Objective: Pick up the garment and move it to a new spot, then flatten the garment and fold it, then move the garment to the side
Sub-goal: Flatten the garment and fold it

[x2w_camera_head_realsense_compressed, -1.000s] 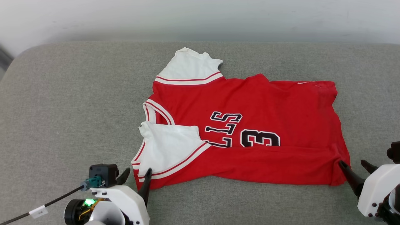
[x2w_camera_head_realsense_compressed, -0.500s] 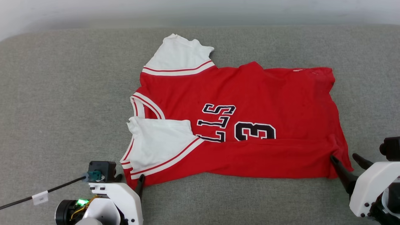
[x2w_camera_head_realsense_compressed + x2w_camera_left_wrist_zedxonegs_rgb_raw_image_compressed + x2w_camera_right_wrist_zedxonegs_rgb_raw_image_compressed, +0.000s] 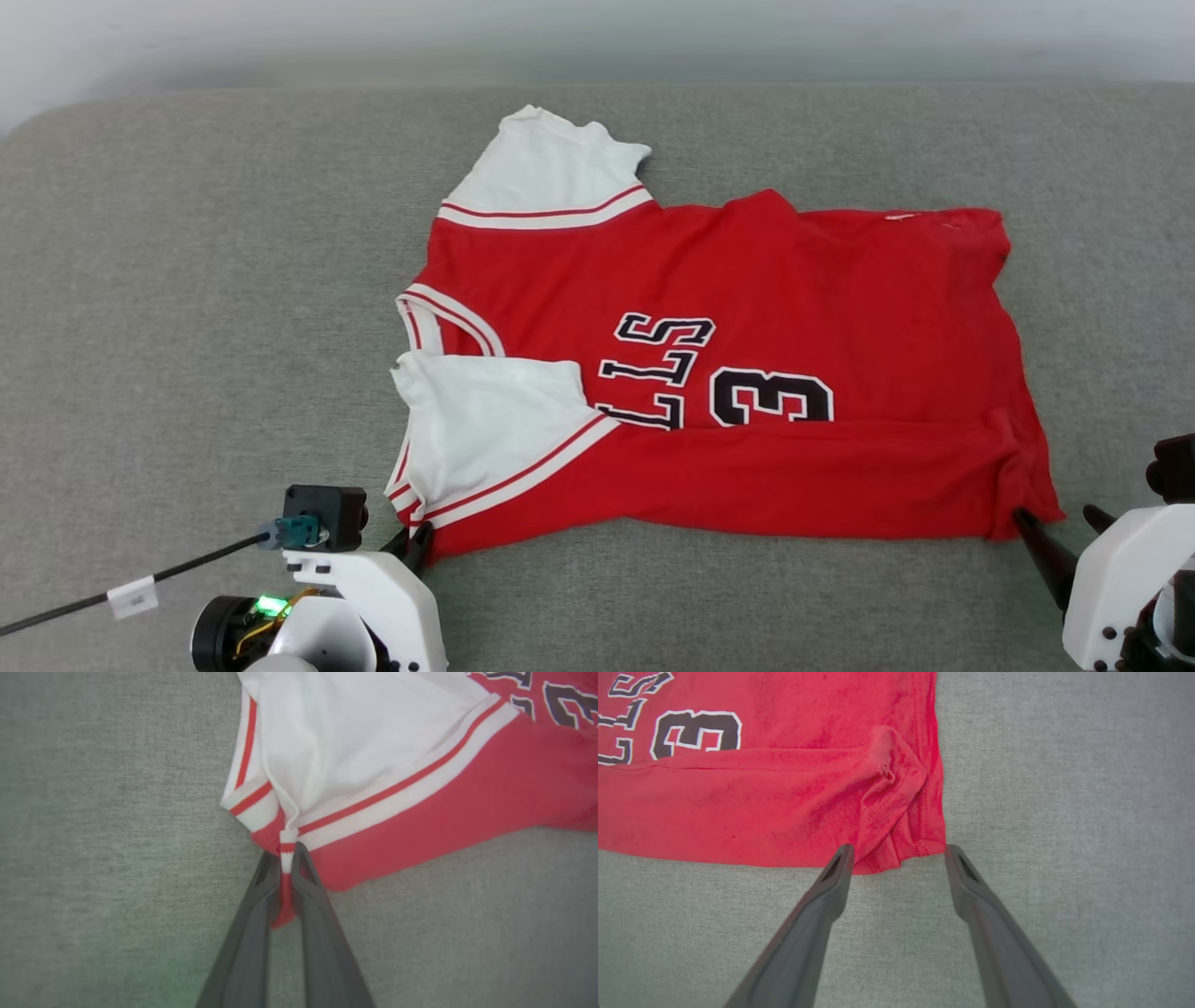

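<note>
The garment [image 3: 747,280], a red jersey with white sleeves and black "LLS" and "3" lettering, lies spread on the grey cushion with its collar to the left. Its near edge is folded up over part of the lettering. My left gripper [image 3: 415,546] is at the near left corner. In the left wrist view this gripper [image 3: 287,854] is shut on the garment's [image 3: 420,793] striped sleeve trim. My right gripper [image 3: 1060,527] stands open at the near right hem corner. The right wrist view has that gripper [image 3: 899,851] straddling the bunched hem of the garment [image 3: 761,802].
The grey fabric surface [image 3: 187,327] stretches wide to the left and right of the shirt. A pale wall [image 3: 597,37] runs behind its rear edge. A black cable with a white tag [image 3: 131,597] trails from my left wrist.
The left gripper's fingers, open one second ago, have shut on the sleeve corner. The right gripper stays open at the hem. The head camera has shifted slightly.
</note>
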Controlling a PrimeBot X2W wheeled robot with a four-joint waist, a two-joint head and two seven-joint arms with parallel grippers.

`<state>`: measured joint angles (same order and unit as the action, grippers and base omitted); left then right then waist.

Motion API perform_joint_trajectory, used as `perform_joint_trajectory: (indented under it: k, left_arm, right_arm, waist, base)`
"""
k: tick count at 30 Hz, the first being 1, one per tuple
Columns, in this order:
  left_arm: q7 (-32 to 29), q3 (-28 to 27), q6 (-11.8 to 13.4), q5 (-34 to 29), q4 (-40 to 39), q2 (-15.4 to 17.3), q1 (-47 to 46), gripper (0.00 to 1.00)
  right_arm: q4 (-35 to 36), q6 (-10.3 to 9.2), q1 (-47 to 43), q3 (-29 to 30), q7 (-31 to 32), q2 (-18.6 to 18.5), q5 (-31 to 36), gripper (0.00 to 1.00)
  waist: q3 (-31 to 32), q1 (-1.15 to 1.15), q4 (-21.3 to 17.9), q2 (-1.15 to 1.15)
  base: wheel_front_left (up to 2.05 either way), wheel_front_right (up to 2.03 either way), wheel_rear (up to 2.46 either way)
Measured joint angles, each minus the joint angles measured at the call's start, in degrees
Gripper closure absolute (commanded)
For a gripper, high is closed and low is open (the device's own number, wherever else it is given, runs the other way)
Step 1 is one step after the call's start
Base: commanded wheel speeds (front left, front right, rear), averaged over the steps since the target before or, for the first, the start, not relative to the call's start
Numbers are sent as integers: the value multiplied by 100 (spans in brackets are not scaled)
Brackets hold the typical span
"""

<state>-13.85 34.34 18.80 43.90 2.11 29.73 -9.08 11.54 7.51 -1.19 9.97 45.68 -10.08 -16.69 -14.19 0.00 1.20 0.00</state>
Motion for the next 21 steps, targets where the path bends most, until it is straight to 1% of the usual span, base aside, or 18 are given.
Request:
perform_joint_trajectory:
  k: [6, 12, 16, 21]
  left_arm:
    - [90, -82, 164, -132, -661, 163, 59, 100]
    - [21, -48, 240, -207, -1201, 225, 46, 100]
    - [-10, -18, 263, -253, -1366, 237, 28, 100]
    - [-41, 27, 258, -236, -1325, 225, 25, 100]
  right_arm:
    - [-478, 0, 135, -15, 14, -4, 146, 0]
    - [-1020, 0, 352, 19, -85, -107, 431, 0]
    - [-1243, 3, 507, 101, -157, -107, 563, 0]
    - [-1427, 5, 604, 131, -169, -120, 705, 0]
  waist:
    - [64, 0, 190, 0]
    - [-39, 0, 355, 0]
    - [-146, 0, 429, 0]
    - [-272, 0, 501, 0]
  base:
    - [0, 0, 0]
    - [0, 0, 0]
    - [0, 0, 0]
    - [0, 0, 0]
